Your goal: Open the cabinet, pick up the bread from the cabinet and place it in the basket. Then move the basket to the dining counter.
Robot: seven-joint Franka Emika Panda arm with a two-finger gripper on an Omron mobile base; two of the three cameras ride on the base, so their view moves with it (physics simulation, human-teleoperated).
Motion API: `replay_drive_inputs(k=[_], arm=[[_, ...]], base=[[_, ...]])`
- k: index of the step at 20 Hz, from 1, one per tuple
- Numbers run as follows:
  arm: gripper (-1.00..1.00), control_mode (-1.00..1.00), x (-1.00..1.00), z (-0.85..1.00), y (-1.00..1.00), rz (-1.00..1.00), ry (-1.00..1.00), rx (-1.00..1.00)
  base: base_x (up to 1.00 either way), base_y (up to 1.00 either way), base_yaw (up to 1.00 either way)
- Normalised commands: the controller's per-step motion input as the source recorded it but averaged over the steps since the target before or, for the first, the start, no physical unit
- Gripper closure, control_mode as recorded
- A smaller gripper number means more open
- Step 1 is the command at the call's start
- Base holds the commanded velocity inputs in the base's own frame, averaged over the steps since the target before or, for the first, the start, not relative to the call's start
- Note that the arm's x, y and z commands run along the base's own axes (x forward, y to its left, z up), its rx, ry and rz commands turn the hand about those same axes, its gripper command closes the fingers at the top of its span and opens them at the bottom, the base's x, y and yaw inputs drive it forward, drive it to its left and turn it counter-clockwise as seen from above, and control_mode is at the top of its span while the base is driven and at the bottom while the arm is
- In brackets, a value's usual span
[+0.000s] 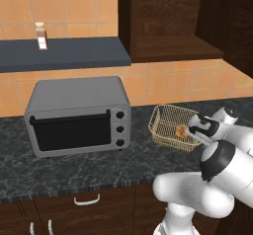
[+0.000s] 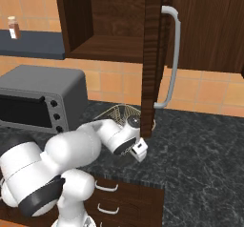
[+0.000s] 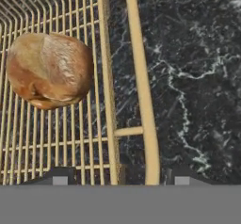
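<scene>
Straddling the basket's rim, our gripper (image 3: pixel 117 178) sits spread, one fingertip (image 3: pixel 60 177) inside the mesh and the other outside over the counter, with the side wall in the gap between them. We judge this placement sets up a pinch on the wall so the basket (image 1: pixel 168 123) can be carried off; the jaws are not yet pressed onto the wire.

In the hand view the bread (image 3: pixel 49 70) lies on the basket floor at about 10 o'clock from the gripper, apart from both fingertips. It is a rounded roll, tan on top with a darker brown underside, resting loose on the golden wires. So we take the placing step as done and the move to the dining counter as the one in hand.

Around the basket is black speckled counter (image 1: pixel 99 167). A grey toaster oven (image 1: pixel 76 115) stands at 9 o'clock of it, and the cabinet (image 2: pixel 119 25) above hangs open, its door (image 2: pixel 153 59) and silver handle (image 2: pixel 174 59) swung out.
</scene>
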Motion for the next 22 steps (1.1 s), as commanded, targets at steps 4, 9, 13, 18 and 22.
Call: replay_drive_inputs(k=[4, 9, 13, 18, 22], arm=[[1.00, -1.00, 0.00, -0.26, 0.37, 0.05, 0.02, 0.00], [1.00, -1.00, -0.07, -0.23, 0.39, 0.10, -0.01, 0.00], [1.00, -1.00, -0.26, 0.00, 0.44, 0.09, -0.19, -0.01], [1.00, -1.00, -0.09, 0.01, 0.08, 0.01, -0.05, -0.03], [1.00, -1.00, -0.03, 0.09, 0.00, 0.00, 0.00, 0.00]], base=[[0.00, 0.00, 0.00], [0.00, 0.00, 0.00], [0.00, 0.00, 0.00], [0.00, 0.00, 0.00], [0.00, 0.00, 0.00]])
